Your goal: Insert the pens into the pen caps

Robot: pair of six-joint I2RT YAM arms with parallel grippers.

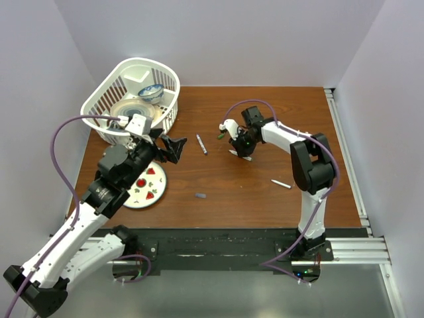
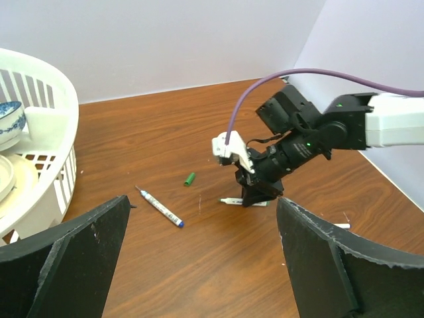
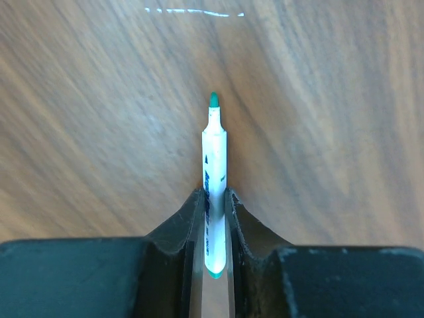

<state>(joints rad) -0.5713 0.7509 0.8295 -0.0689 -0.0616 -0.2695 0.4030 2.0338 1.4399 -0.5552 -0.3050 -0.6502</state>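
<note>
My right gripper (image 1: 240, 152) is shut on a white pen with a green tip (image 3: 214, 152), low at the table in the far middle. That pen also shows in the left wrist view (image 2: 232, 201), lying flat under the right gripper (image 2: 262, 193). A green pen cap (image 1: 220, 136) lies just left of it. A second pen with a blue end (image 1: 201, 144) lies between the arms. My left gripper (image 1: 171, 149) is open and empty, left of that pen (image 2: 159, 207). A third pen (image 1: 281, 184) lies at the right. A grey-purple cap (image 1: 200, 195) lies near the middle front. The blue cap is not in view.
A white basket (image 1: 169, 79) holding a blue-patterned bowl (image 1: 151, 91) and plates stands at the far left. A white plate with a strawberry pattern (image 1: 147, 184) lies under my left arm. White walls close in the table on three sides.
</note>
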